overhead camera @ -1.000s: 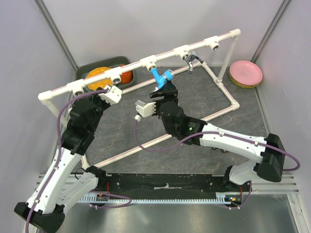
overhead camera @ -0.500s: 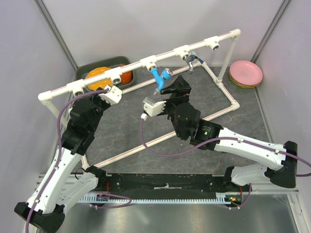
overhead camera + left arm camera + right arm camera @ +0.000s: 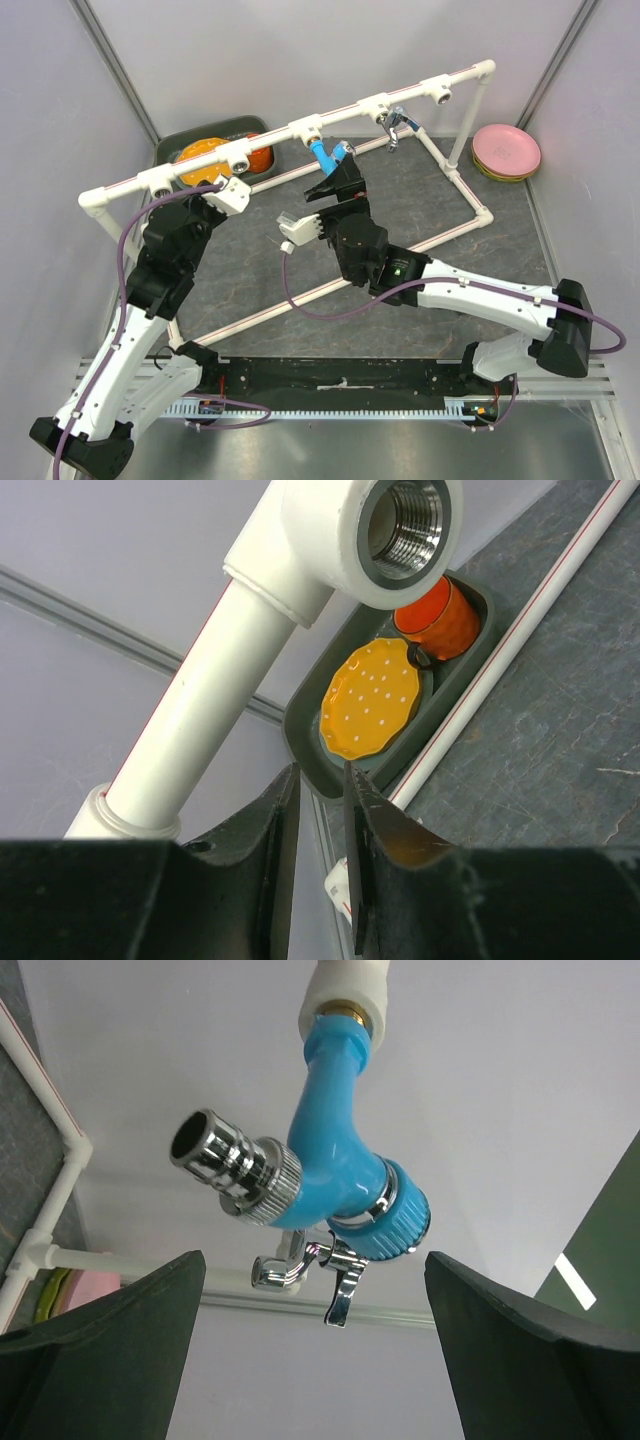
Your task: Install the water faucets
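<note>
The blue faucet [image 3: 325,155] hangs screwed into a white tee socket [image 3: 307,128] of the upper pipe, its chrome nozzle [image 3: 235,1165] pointing down. One socket to the right hangs the chrome faucet [image 3: 395,125], seen behind the blue faucet [image 3: 340,1160] as a chrome faucet [image 3: 320,1270] in the right wrist view. My right gripper [image 3: 338,180] is just below the blue one, open wide and touching nothing [image 3: 315,1360]. My left gripper [image 3: 236,182] sits under an empty tee socket [image 3: 400,525] with a bare metal thread. Its fingers [image 3: 275,850] stand a narrow gap apart with nothing between them.
A dark tray [image 3: 180,145] at the back left holds an orange plate [image 3: 372,698] and an orange cup [image 3: 435,620]. Pink plates [image 3: 506,150] are stacked at the back right. The white pipe frame's low rail [image 3: 300,295] crosses the grey table diagonally.
My right gripper's jaws have spread wide, while the arm swung right and back again. The left arm has not moved.
</note>
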Robot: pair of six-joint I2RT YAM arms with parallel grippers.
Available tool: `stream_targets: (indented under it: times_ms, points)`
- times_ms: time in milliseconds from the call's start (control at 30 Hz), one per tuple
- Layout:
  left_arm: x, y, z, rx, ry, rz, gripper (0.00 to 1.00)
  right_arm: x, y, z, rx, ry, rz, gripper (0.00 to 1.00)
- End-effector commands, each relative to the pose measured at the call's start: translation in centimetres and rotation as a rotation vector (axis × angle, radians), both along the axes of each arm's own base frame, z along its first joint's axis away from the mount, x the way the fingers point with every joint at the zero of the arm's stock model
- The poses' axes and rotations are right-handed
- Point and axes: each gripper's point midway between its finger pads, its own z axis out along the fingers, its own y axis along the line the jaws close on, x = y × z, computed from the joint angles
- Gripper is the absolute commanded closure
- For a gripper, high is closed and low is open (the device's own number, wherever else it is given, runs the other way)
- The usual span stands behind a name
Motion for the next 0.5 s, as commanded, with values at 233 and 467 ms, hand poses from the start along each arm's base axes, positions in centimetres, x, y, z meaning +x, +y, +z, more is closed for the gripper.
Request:
stream_targets:
  times_ms: [233, 467]
  points:
    - [-0.4, 0.0, 0.8, -0.037, -0.031, -0.005, 0.69, 0.3, 1.6, 3.9, -0.023, -0.103, 0.010, 0.02]
    - [-0.4, 0.1, 0.9, -0.037, -0.034, -0.004, 0.69, 0.8, 1.9, 4.2, -0.019, -0.086, 0.007, 0.02]
